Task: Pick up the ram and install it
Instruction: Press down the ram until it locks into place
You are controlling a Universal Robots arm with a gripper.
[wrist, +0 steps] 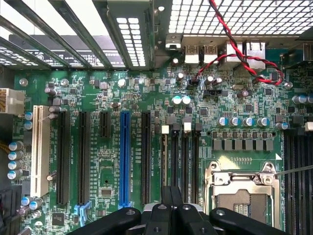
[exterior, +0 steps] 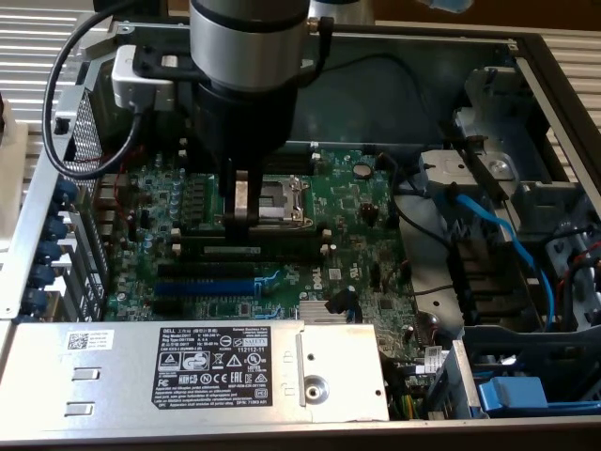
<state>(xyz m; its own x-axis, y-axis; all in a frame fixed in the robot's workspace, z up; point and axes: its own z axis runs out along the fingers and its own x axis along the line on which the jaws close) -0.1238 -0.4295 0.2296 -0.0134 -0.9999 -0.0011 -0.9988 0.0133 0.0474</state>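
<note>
Tool (exterior: 238, 222) with fingers closed tight, nothing held, tips pressing down on the ram (exterior: 246, 249). Ram lies directly beneath the tool in a black memory slot (exterior: 252, 241) beside the CPU socket (exterior: 279, 199), likely being seated.

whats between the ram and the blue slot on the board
In the exterior view, one empty black slot runs between the ram and the blue slot, parallel to both, with thin strips of green board beside it.
</note>
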